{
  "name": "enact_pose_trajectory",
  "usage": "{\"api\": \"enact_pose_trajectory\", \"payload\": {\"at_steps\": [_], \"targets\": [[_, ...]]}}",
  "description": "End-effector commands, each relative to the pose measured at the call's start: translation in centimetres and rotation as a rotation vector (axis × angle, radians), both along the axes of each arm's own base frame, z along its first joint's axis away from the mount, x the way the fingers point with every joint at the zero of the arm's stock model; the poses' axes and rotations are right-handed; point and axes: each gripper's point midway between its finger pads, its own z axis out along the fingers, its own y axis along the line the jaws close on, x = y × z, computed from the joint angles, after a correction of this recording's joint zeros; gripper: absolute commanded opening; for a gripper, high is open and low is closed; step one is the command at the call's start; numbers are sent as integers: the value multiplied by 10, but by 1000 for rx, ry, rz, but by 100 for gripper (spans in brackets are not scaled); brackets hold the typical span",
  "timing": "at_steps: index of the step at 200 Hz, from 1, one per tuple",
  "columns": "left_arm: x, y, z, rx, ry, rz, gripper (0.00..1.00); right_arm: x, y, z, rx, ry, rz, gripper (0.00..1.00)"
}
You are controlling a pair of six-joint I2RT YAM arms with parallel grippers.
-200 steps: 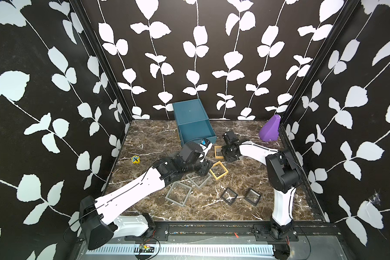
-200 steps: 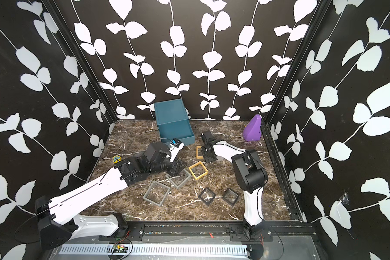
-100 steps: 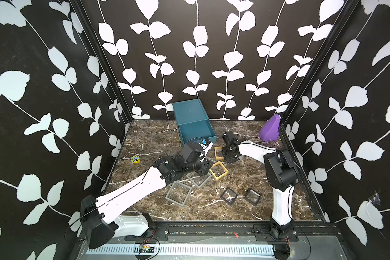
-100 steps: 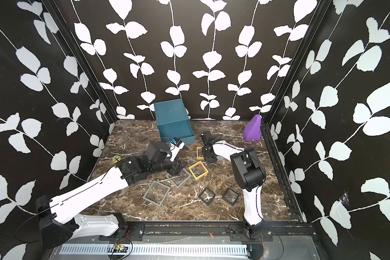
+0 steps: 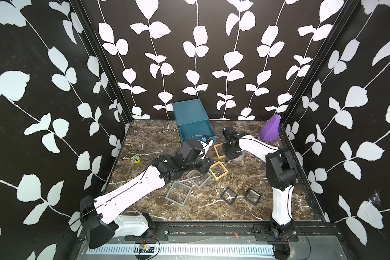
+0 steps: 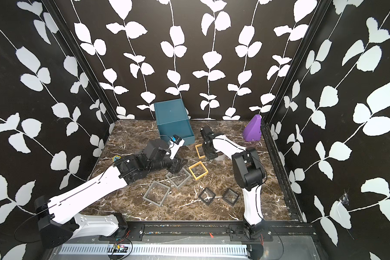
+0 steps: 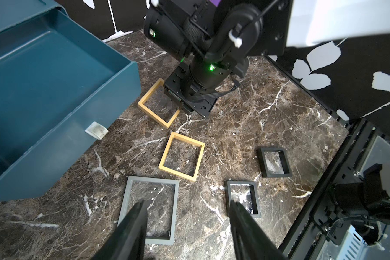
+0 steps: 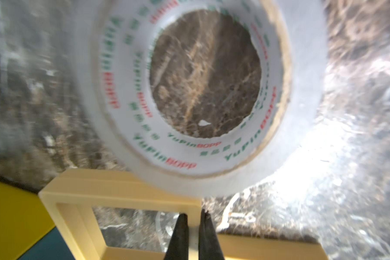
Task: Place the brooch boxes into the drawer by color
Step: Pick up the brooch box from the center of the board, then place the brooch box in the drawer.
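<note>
The right jaws pinch one yellow brooch box (image 8: 88,191).

right tool (image 8: 193,213) tight (left tool (image 7: 187,203) agape)

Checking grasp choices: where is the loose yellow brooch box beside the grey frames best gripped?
Likely from above, pinching one thin rail of the yellow brooch box: it lies flat, too low for a sideways approach. The rail facing the black boxes has nothing beside it.

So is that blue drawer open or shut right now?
Open. The drawer sticks out with its top uncovered, and the left wrist view looks at a slant onto its bare teal floor.
</note>
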Motion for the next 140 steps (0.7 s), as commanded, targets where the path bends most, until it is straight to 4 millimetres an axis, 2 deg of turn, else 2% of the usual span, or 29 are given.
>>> {"api": "enact_pose_trajectory", "payload": {"at_steps": [1,32,49,67,104,125,140], "targets": [[0,3,13,-2,-22,6,57,-12,-22,31,-38,24,-89,0],[7,3,28,7,-32,34,58,-14,-49,73,-94,-38,-39,0],[17,5,32,26,-8,64,58,-6,-62,100,-120,-116,34,0],[31,12,40,18,13,112,58,7,-66,134,-169,-200,161,0],[60,38,59,42,6,244,57,30,-46,206,-257,-364,500,0],[73,57,67,61,10,333,57,36,-21,244,-294,-468,678,0],[82,72,70,48,33,405,57,37,-2,262,-315,-503,791,0]]}}
